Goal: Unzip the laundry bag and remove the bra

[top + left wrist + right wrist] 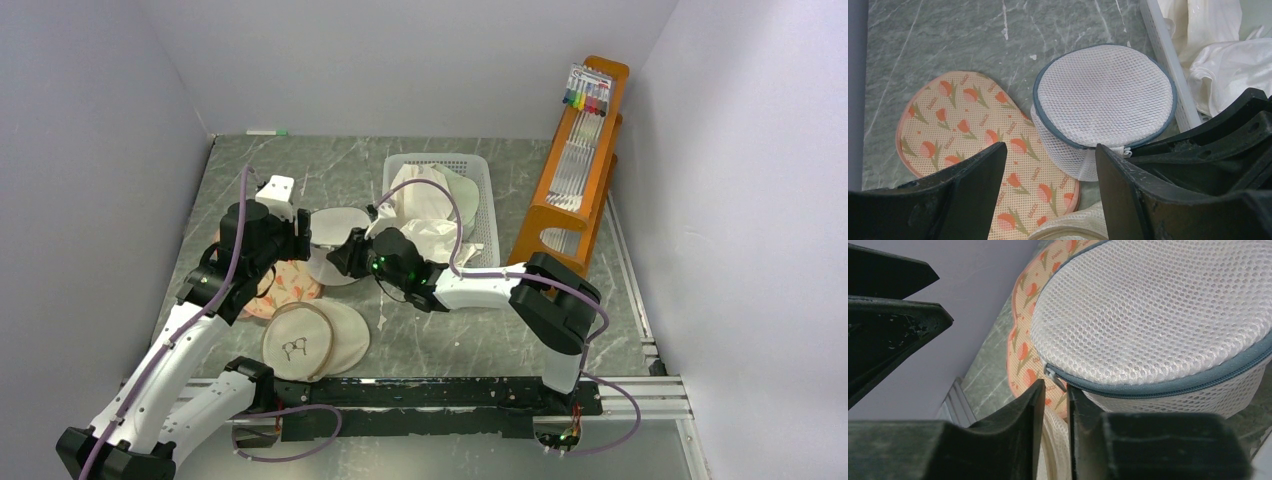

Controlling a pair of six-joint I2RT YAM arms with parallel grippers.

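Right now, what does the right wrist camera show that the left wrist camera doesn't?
Only right wrist: a clear look at the zipper pull on the grey-blue band, right at the tips of the nearly closed right fingers.
Only left wrist: the whole round top of the bag, the basket of white garments, and the open left fingers.
Both: the bag, the flowered pad and the table.
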